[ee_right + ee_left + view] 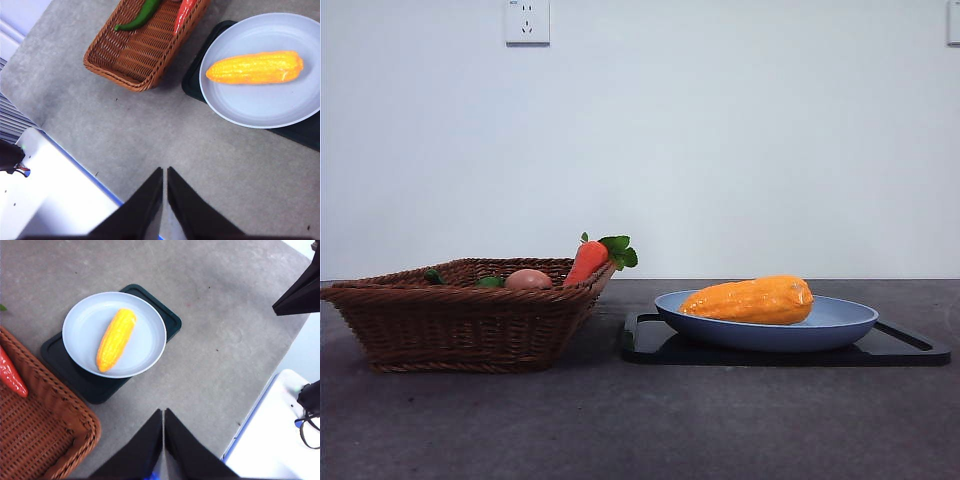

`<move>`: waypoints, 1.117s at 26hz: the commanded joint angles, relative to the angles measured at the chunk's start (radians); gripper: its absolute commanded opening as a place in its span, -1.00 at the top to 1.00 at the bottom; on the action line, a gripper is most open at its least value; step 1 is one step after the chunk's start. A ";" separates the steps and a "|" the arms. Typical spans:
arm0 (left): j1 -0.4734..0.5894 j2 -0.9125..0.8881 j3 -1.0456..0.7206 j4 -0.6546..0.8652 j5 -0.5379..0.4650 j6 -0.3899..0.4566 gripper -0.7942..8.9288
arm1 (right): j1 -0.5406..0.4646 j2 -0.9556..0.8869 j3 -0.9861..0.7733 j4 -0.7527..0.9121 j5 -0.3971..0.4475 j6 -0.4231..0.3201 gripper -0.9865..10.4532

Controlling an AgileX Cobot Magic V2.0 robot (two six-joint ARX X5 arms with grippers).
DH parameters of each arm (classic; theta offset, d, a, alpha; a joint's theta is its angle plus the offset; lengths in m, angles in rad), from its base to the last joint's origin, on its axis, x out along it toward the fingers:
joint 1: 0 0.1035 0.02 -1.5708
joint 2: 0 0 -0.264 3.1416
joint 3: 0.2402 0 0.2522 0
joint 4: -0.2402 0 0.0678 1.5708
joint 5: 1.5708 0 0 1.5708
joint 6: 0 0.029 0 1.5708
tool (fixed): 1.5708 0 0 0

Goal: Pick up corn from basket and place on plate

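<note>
The corn (752, 300) lies on its side in the light blue plate (840, 322), clear of both grippers; it also shows as corn (116, 339) on the plate (85, 325) and corn (255, 67) on the plate (270, 107). The brown wicker basket (460, 325) stands left of the plate; the basket (35, 430) and basket (142, 50) show in the wrist views. My left gripper (163, 412) is shut and empty, high above the table. My right gripper (165, 170) is shut and empty too, also held high. Neither arm appears in the front view.
A black tray (900, 350) lies under the plate. In the basket are a carrot (590, 260) with green leaves, a round pinkish-tan item (528, 280) and a green pepper (137, 17). A white surface (55, 200) borders the grey table.
</note>
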 commanded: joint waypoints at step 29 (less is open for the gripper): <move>0.660 -0.490 -0.407 0.689 -0.052 0.241 0.82 | 0.004 0.008 0.021 0.109 -0.002 -0.008 0.82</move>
